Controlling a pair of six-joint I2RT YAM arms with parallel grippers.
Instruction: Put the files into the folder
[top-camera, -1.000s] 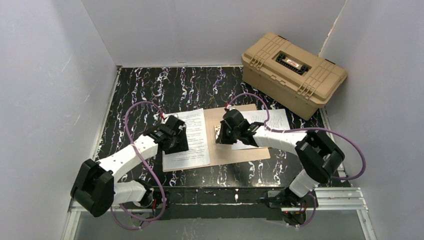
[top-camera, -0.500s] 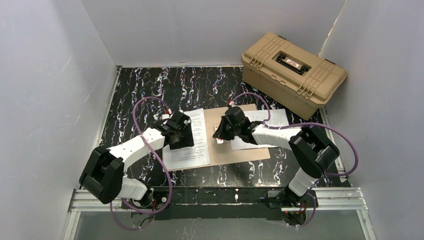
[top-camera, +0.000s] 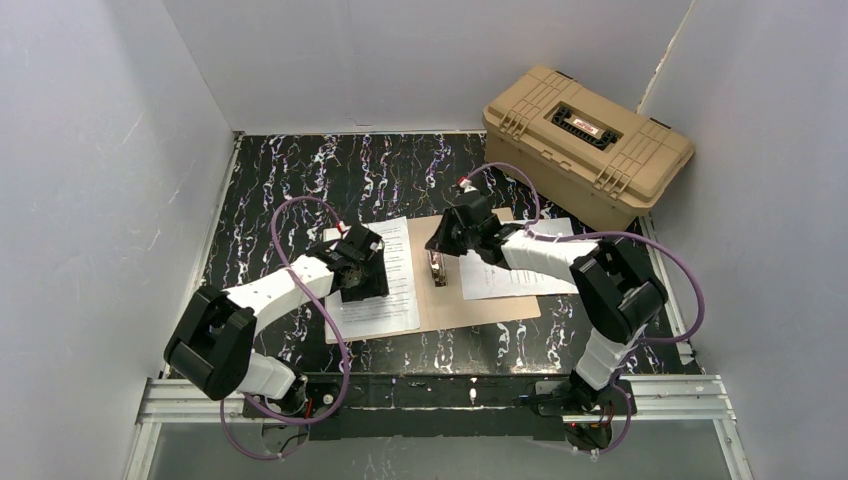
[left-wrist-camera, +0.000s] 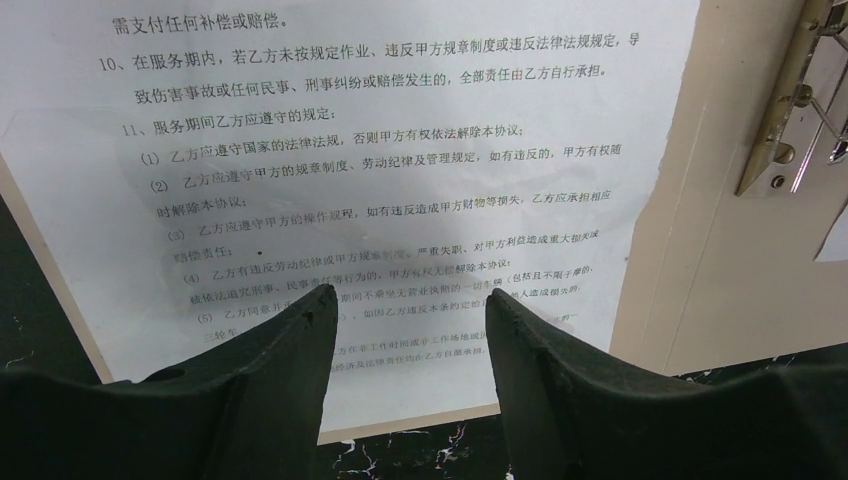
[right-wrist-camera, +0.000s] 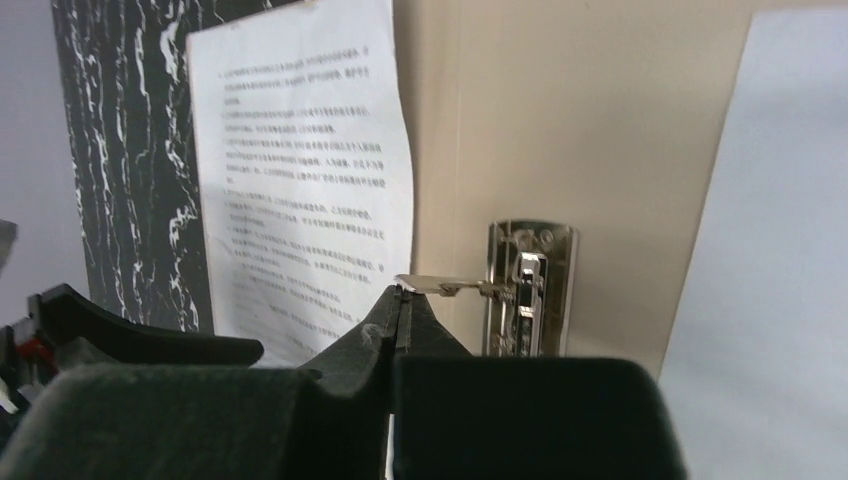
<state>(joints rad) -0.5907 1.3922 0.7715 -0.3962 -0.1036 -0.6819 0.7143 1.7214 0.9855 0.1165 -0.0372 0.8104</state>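
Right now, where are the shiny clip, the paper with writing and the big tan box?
shiny clip (right-wrist-camera: 528, 290): right wrist view, its silver base plate.
paper with writing (left-wrist-camera: 370, 170): left wrist view, the sheet's middle.
big tan box (top-camera: 585, 125): top view, black handle on its lid.

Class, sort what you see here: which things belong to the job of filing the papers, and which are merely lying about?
Belongs to the job:
- left sheet
- right sheet
- folder, lying open
- metal clip
- left gripper, open over the left sheet
- right gripper, shut on the metal clip's lever

Lying about:
- tan case, latched, back right
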